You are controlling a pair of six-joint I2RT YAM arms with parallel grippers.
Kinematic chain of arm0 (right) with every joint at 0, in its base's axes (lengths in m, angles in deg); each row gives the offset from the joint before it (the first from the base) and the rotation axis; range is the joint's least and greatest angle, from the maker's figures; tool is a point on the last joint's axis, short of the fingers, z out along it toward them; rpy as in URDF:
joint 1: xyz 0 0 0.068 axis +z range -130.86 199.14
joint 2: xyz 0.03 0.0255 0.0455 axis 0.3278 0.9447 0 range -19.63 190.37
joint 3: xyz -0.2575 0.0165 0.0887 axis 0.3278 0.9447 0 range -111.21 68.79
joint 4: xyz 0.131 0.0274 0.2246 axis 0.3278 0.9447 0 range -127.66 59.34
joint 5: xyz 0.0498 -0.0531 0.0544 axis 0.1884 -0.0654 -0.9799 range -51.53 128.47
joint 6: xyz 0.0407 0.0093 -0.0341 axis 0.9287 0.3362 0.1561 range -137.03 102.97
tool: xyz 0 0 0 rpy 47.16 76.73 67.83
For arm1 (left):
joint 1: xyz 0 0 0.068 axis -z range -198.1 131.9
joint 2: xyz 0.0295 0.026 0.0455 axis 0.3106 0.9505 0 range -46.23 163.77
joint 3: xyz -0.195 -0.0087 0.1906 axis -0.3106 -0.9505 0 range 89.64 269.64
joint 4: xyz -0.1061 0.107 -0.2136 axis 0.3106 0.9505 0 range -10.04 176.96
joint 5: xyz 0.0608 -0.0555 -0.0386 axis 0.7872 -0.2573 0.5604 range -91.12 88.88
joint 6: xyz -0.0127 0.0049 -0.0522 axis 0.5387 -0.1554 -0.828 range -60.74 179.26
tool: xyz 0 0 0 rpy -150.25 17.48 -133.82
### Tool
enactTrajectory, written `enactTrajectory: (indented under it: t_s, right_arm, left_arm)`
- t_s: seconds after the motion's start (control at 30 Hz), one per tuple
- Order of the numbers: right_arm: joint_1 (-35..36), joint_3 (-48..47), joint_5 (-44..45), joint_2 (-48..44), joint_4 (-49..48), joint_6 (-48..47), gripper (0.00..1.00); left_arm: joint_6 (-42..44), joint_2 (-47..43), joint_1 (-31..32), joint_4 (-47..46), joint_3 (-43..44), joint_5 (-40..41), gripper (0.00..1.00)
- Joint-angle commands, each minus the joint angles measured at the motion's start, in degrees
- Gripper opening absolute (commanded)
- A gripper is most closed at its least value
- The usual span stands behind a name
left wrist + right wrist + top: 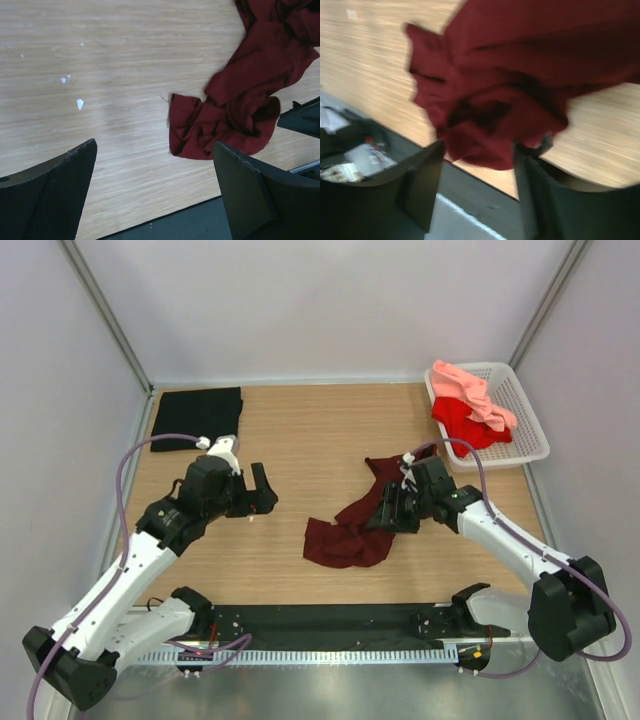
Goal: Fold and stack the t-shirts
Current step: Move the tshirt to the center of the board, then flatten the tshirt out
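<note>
Seen from above, past the arm bases (570,618), the maroon t-shirt (350,530) lies crumpled mid-table, below your right gripper (388,510). From the left wrist, your left gripper (155,145) is spread wide and empty above the table (100,50). From the right wrist, the jaws are parted above the blurred shirt, so pinch one hem and spread it flat first.

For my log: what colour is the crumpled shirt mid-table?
Dark maroon shirt; clearest in left wrist view.

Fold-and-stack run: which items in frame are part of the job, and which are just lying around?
Job:
- maroon shirt, crumpled, centre
- black shirt, flat, far left
- red shirt and pink shirt, both in the basket

Lying about:
- basket
- white flecks
</note>
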Motion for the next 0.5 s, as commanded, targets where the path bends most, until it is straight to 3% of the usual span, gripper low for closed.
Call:
enactTrajectory:
  t_s: [0.0, 0.1, 0.27, 0.33, 0.47]
  right_arm:
    - [0.11, -1.0, 9.6, -6.32, 0.86, -2.7, 0.67]
    - [0.02, -3.27, 16.91, -6.95, 4.11, -3.67, 0.73]
    - [-0.24, -11.54, 35.88, 1.3, 9.49, -4.81, 0.72]
    - [-0.94, -15.5, 38.2, 4.91, 10.55, -4.91, 0.72]
    - [-4.45, -20.42, 39.26, 10.0, 11.43, -3.59, 0.71]
  left_arm:
    - [-4.78, 1.44, 0.15, -1.23, -2.49, -2.38, 0.97]
    - [-7.42, 5.3, 0.06, -4.04, -4.34, -3.61, 0.96]
    - [-9.72, 14.52, 1.2, -13.34, -6.1, -10.28, 0.92]
    - [-9.02, 17.6, 4.09, -18.8, -4.45, -11.26, 0.91]
    - [-4.98, 27.09, 10.6, -19.95, 3.38, -10.03, 0.88]
